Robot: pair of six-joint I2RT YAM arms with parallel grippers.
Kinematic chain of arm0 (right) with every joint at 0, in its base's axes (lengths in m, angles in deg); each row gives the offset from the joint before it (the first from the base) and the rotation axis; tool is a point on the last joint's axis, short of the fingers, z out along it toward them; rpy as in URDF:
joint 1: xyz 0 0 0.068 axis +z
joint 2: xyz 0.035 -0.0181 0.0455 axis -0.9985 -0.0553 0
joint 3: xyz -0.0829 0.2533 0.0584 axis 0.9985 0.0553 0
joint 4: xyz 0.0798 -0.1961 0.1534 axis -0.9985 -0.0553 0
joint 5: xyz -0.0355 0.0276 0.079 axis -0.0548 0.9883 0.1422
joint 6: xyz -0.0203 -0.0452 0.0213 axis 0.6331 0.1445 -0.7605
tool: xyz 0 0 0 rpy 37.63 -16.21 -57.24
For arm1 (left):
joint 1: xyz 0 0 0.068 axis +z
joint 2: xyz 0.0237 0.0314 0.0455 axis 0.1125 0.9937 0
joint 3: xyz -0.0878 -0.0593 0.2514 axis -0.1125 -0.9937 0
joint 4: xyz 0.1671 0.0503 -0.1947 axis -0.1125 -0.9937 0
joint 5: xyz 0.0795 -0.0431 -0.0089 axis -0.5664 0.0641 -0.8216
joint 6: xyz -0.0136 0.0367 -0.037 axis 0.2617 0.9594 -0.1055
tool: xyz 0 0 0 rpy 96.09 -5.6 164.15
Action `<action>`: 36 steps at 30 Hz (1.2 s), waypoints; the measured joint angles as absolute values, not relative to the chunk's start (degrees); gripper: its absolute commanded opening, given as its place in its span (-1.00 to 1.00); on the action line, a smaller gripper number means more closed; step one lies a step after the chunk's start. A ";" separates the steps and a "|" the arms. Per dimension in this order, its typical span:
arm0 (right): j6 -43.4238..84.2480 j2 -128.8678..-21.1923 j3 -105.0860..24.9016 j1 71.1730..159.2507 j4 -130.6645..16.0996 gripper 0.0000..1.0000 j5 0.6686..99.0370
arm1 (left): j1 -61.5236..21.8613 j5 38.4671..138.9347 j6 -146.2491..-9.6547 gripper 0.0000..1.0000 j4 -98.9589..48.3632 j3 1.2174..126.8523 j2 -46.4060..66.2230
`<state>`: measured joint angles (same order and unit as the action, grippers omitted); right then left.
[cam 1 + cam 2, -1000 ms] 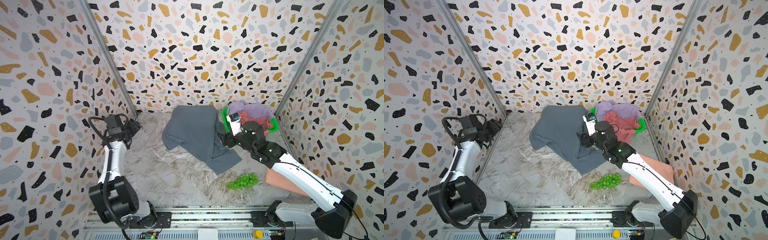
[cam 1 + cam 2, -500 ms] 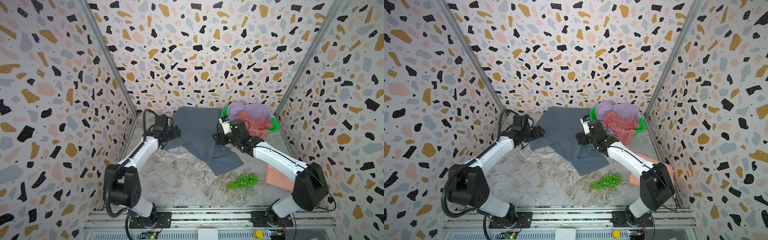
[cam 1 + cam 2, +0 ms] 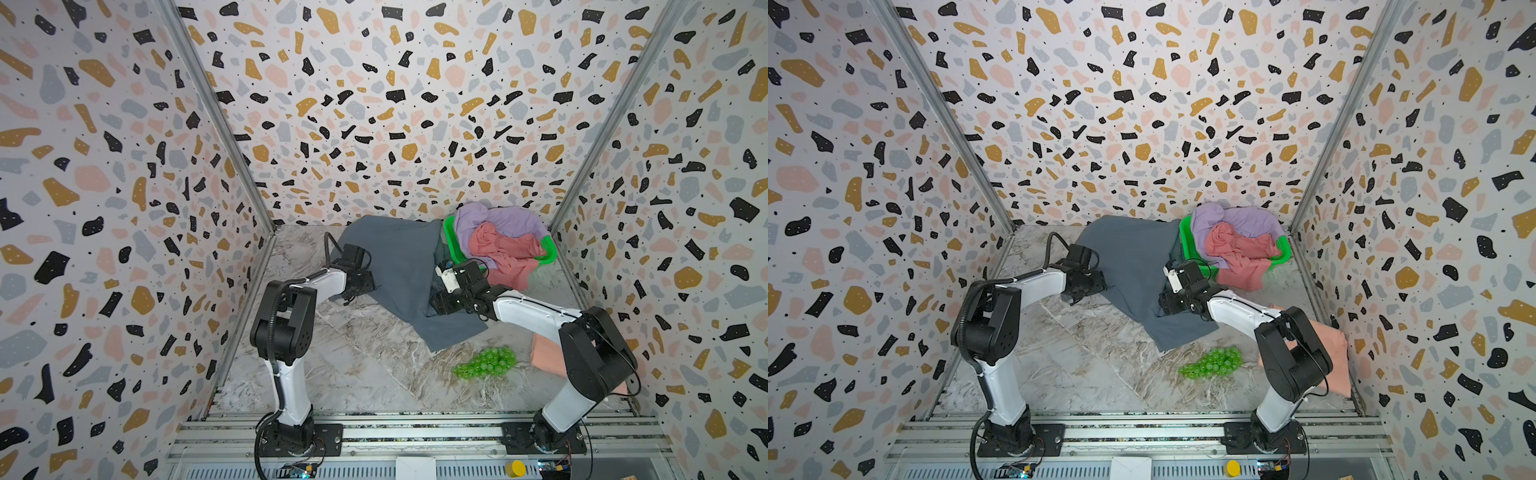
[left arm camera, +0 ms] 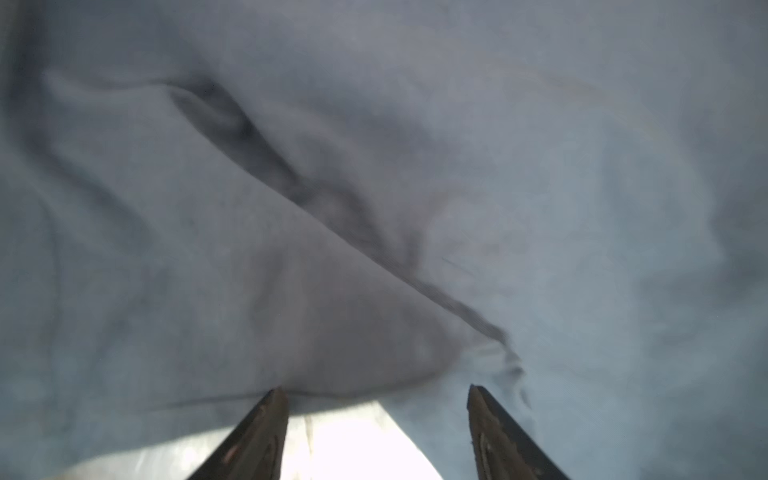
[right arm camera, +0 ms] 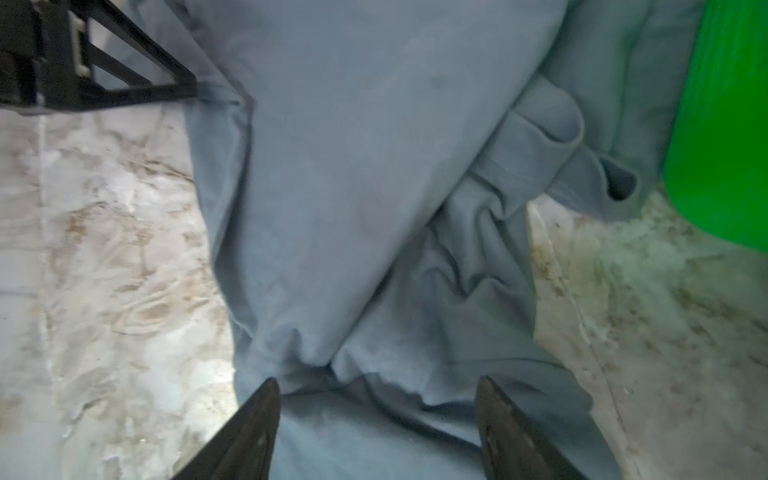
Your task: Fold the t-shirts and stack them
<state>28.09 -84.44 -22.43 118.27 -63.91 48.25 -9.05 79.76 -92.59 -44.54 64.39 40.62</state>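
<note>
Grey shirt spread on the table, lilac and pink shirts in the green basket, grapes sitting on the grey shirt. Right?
Not quite. The grapes lie on the table itself, beside the near corner of the grey shirt, not on it; both top views show this. The rest holds.

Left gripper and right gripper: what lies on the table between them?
The slate grey t-shirt spreads across the whole stretch from the left gripper to the right gripper; both top views show it.
</note>
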 measured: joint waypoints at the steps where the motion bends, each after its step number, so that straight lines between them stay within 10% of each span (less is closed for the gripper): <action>1: 28.44 -85.53 -22.43 117.96 -63.85 0.38 48.49 | -8.94 78.95 -92.92 0.36 -44.06 65.13 41.32; 12: 30.17 -94.56 -25.93 124.13 -63.37 0.26 57.47 | -1.60 78.88 -92.48 0.32 -42.75 80.37 52.47; 21: 32.44 -105.05 -55.66 135.23 -69.55 0.40 69.56 | 6.69 82.71 -89.68 0.37 -47.80 92.54 53.83; 36: 31.02 -107.72 -64.86 114.49 -67.96 0.39 60.14 | -15.06 89.64 -92.04 0.45 -47.34 59.45 22.11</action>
